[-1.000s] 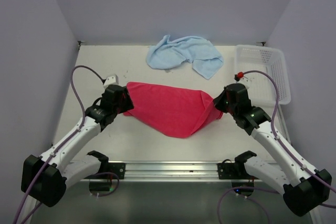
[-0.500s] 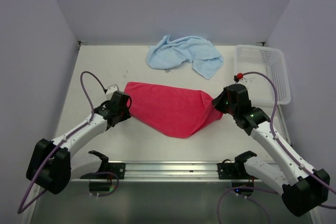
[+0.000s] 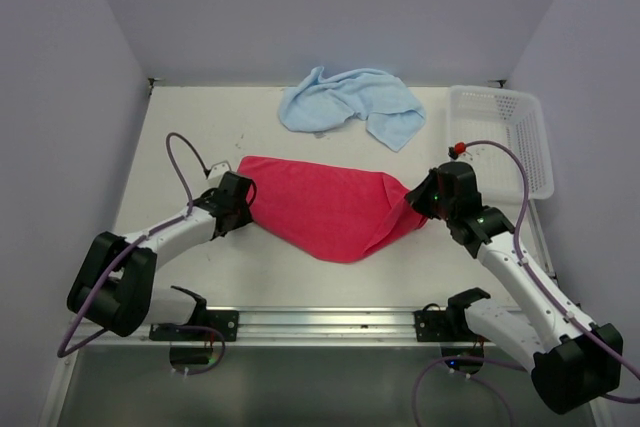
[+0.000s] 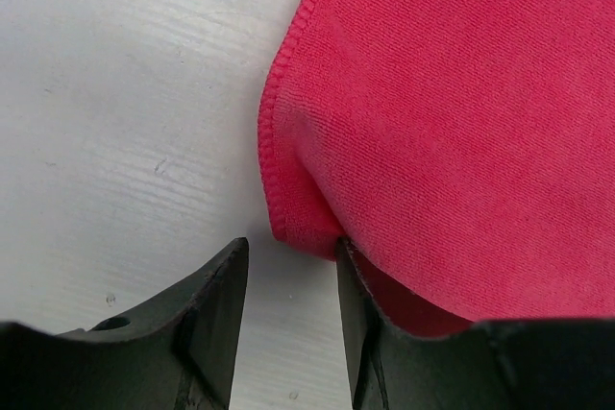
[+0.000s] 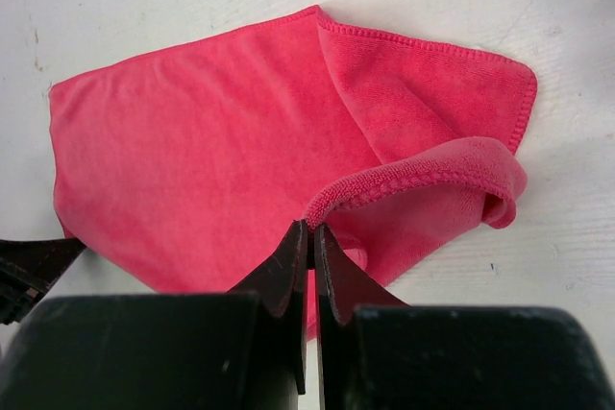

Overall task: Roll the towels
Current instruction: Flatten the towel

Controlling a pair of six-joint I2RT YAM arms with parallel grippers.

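Note:
The red-pink towel (image 3: 325, 209) lies spread on the table's middle, its right end folded over. My right gripper (image 3: 418, 203) is shut on that towel's hemmed edge (image 5: 404, 180) and lifts it into a loop. My left gripper (image 3: 243, 209) is open at the towel's left corner (image 4: 293, 223), its right finger touching the cloth and the corner lying between the jaws. The light blue towel (image 3: 350, 104) lies crumpled at the back of the table, apart from both grippers.
A white mesh basket (image 3: 503, 132) stands at the back right edge of the table. Purple cables loop over both arms. Grey walls close in the left, back and right sides.
My left arm has swung down and lower, its gripper staying at the red towel's left corner. My right gripper has barely moved and still holds the hem.

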